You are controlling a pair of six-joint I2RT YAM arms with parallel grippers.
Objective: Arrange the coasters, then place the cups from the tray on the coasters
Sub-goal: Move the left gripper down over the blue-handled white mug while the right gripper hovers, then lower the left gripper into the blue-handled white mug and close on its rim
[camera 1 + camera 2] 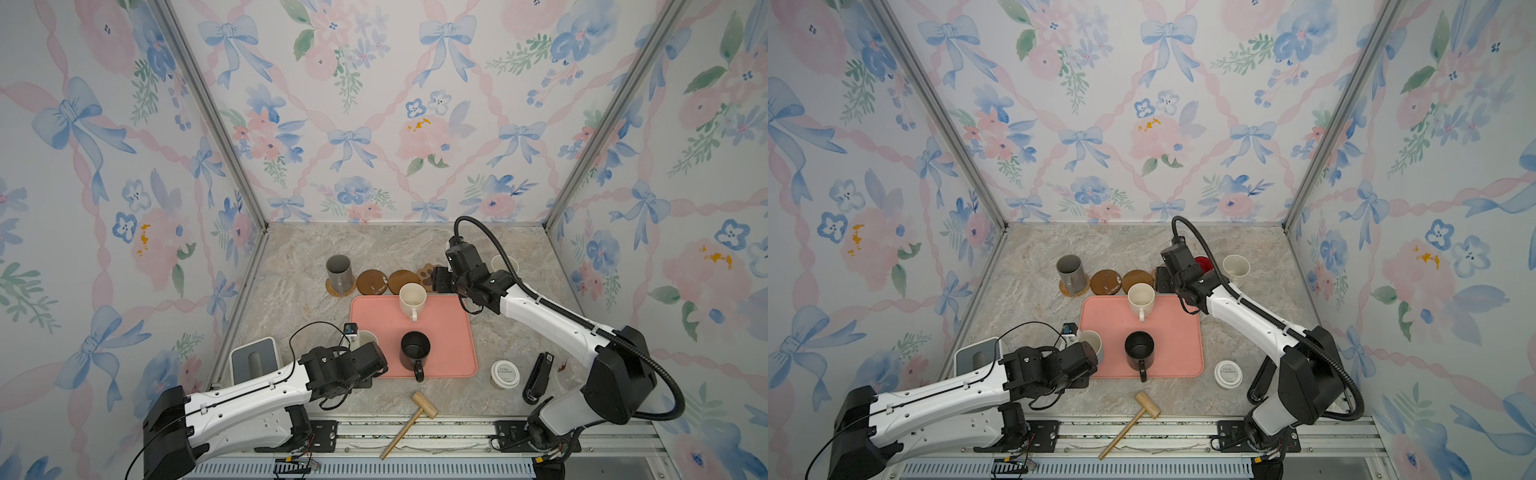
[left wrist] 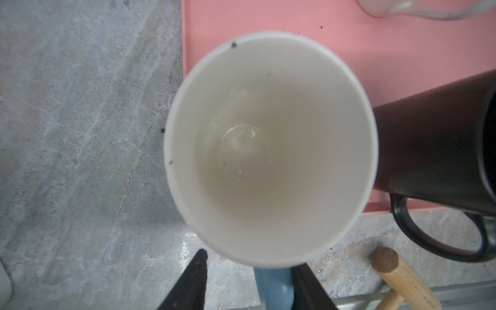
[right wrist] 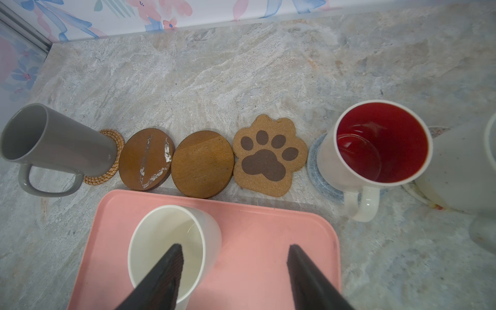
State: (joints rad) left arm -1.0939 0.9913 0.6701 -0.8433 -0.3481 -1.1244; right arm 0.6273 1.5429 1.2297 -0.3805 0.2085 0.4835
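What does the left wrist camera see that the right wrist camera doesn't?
Only the left wrist view: the white mug with its blue handle between the left gripper's fingers, the black mug, the wooden mallet. Only the right wrist view: the grey mug on a rattan coaster, two wooden coasters, the paw coaster, the red-inside mug, the open right gripper. Both: the pink tray and the marble table.

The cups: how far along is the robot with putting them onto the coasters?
Done: coasters stand in a row; grey mug, red-lined mug and speckled mug sit on three. In hand: the left gripper straddles the handle of the blue-handled mug; grip unclear. Left: that mug, cream mug and black mug on the tray; three coasters bare.
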